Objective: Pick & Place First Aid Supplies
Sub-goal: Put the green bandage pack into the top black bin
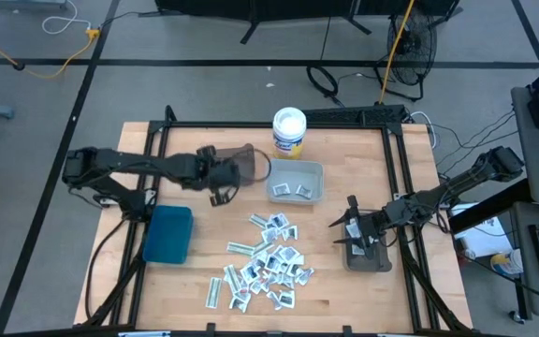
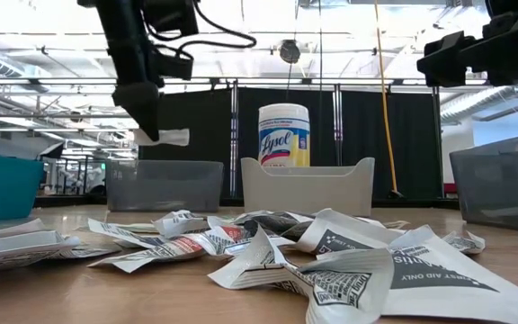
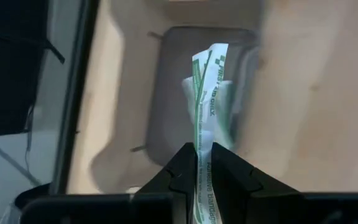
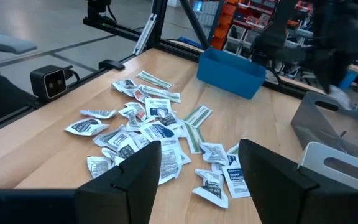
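While the left gripper (image 3: 202, 163) is clamped on a green-print bandage strip (image 3: 207, 93), it hangs over the dark grey bin (image 1: 246, 161) at about 11 o'clock on the bench (image 1: 344, 290): place step, I'd say. Next move calls for lowering a bit and opening over that bin. Right gripper (image 4: 199, 163) hangs with jaws apart and empty at 3 o'clock, over another grey bin (image 1: 367, 259). Remaining packets (image 1: 265, 264) lie piled at 6 o'clock; two sit in the white bin (image 1: 314, 171).

A robotics lab: framed wooden table (image 1: 344, 290), black curtains (image 2: 421, 135), floor cables (image 1: 26, 56), stocked shelving (image 4: 241, 18) behind
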Action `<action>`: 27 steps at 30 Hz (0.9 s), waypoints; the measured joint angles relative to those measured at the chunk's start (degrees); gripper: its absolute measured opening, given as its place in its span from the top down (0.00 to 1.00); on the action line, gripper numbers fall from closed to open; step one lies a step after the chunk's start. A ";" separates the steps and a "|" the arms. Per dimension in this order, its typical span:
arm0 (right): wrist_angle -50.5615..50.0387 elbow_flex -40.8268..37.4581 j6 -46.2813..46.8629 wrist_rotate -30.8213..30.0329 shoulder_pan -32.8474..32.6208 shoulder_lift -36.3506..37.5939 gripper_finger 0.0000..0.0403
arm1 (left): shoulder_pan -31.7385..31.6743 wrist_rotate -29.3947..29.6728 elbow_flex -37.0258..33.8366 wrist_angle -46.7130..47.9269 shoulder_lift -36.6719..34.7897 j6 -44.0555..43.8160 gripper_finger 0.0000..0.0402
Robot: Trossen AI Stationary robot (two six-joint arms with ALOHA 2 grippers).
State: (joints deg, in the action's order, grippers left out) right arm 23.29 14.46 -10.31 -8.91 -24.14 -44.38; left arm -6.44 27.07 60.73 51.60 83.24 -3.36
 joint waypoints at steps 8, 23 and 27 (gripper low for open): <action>-0.02 0.00 0.00 0.13 0.00 0.00 0.48 | -11.79 -6.87 -0.20 -2.12 0.02 5.99 0.87; -0.10 0.00 0.00 0.13 0.00 0.00 0.48 | -14.96 -15.25 -0.20 -2.19 0.03 7.38 0.81; -0.45 0.00 0.00 0.15 0.00 0.00 0.48 | -14.95 -15.25 -0.21 -2.15 0.03 6.29 0.71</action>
State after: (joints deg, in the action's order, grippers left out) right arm 22.84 14.46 -10.31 -8.75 -24.14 -44.38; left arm -21.39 11.81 60.52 49.45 83.26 2.93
